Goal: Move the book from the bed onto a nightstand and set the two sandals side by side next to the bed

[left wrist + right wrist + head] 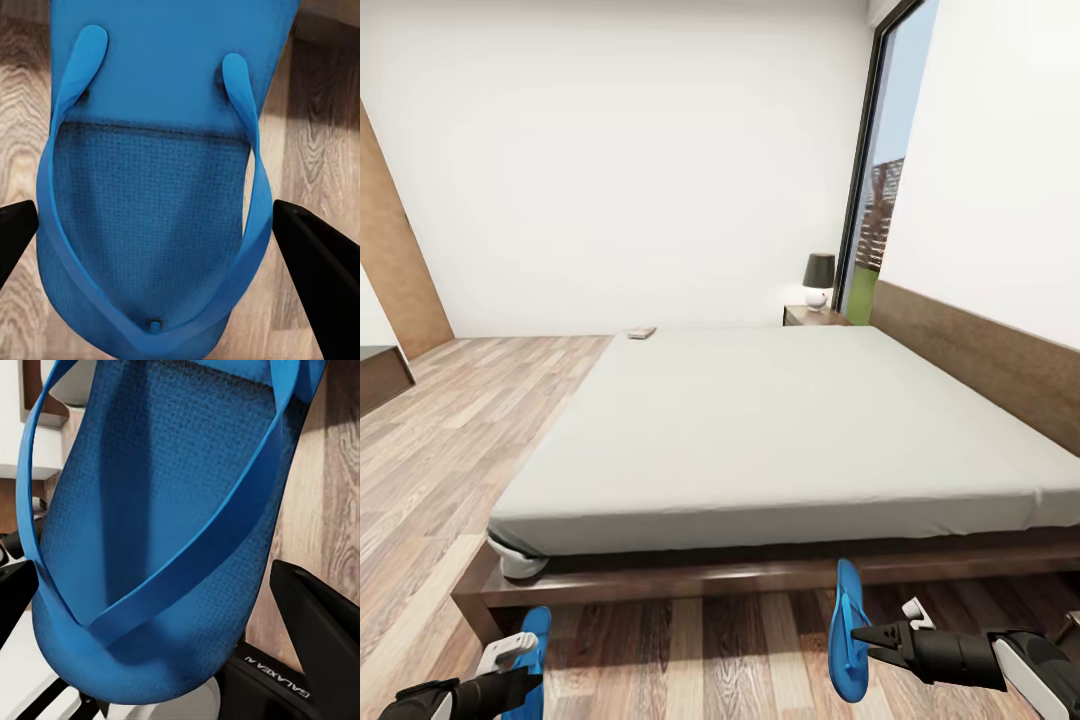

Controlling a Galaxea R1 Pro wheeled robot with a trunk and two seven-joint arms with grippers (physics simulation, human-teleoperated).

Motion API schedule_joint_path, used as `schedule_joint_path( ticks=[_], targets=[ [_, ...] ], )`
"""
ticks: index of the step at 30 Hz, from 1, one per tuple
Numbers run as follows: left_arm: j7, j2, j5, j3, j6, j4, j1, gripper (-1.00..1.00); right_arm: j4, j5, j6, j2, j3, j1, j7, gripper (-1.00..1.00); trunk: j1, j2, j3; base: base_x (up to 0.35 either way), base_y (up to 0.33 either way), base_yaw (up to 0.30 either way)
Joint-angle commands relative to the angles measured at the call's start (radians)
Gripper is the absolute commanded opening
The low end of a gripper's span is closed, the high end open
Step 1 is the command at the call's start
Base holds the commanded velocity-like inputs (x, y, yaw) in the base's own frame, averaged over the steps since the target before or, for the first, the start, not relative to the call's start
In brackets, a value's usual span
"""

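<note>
1. At the left of the head view, the left gripper (510, 655) is seen low over the wood floor (460, 450), with one blue sandal, the left sandal (532, 650), at its fingertips. In the left wrist view that sandal (154, 195) lies between the two dark fingers (319, 270), which stand wide on either side of the sole. Whether the pads are pressing on its edges cannot be told.

2. Further right, the book (642, 332) is seen lying flat on the far corner of the bed (780, 430), on the grey mattress, well apart from both arms. It is judged to be thin and light, slightly flexible, and best taken by an overhanging edge or slid to the mattress edge first.

3. Beyond the bed's far side, a nightstand (815, 316) with a lamp (819, 280) is seen beside the window (880, 180).

4. At the right, the right sandal (848, 630) is held up off the floor, on edge, just in front of the bed frame. The right gripper's fingers stand wide apart, one at each side edge. In the right wrist view the sole (165, 532) and its crossing straps hang between the fingers (315, 615).

5. Both sandals are judged to be light, thin and bendy foam, not fragile. A pinch across the sole's edge, near the middle, is likely to keep them from drooping or twisting; the thin straps are a poorer hold.
</note>
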Motion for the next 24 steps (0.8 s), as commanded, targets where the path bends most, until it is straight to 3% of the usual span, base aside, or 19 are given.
schedule_joint_path(
  ticks=[1, 24],
  targets=[
    [-0.006, 0.002, -0.005, 0.009, 0.008, -0.002, -0.001, -1.00, 0.000, -0.009, 0.006, -0.001, 0.004, -0.001, 0.000, -1.00, 0.004, -0.008, -0.004, 0.000, 0.000, 0.000],
    [-0.004, 0.003, -0.007, 0.007, 0.004, -0.002, -0.001, -1.00, 0.001, -0.010, 0.006, -0.001, 0.004, -0.001, 0.000, -1.00, 0.092, -0.169, -0.076, 0.000, 0.000, 0.000]
  ],
)
